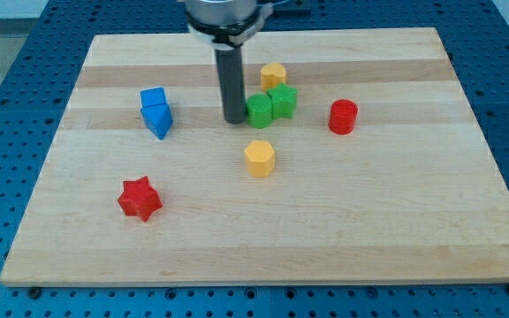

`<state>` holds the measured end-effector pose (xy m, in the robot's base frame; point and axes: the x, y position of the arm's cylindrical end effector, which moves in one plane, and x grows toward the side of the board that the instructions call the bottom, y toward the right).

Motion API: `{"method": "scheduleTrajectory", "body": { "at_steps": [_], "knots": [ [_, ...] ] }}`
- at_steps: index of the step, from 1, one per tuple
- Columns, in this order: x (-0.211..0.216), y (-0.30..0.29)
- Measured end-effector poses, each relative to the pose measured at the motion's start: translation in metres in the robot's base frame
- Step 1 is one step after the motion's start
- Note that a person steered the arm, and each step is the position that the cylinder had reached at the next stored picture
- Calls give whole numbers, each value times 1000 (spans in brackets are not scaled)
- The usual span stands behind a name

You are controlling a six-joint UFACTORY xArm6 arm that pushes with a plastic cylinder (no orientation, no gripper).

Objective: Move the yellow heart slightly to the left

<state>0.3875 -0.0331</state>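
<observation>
Two yellow blocks lie on the wooden board [396,230]. One yellow block [260,158] sits just below the board's middle and looks like a hexagon, though its shape is not sharp. The other yellow block [273,75], heart-like, sits nearer the view's top. My tip [235,119] rests on the board above and a little left of the lower yellow block. It is against the left side of a round green block [259,111]. A clear gap lies between the tip and the lower yellow block.
A green star [282,101] touches the round green block on its right. A red cylinder [343,117] lies further right. A blue cube [154,98] and a blue triangle [158,121] lie together at the left. A red star [140,198] lies at the lower left.
</observation>
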Motion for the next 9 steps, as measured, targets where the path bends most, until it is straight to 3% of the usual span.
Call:
{"method": "scheduleTrajectory", "body": {
  "at_steps": [2, 4, 6, 7, 9],
  "knots": [
    [-16, 40],
    [-36, -18],
    [-149, 24],
    [-145, 103],
    [-108, 66]
  ]
}}
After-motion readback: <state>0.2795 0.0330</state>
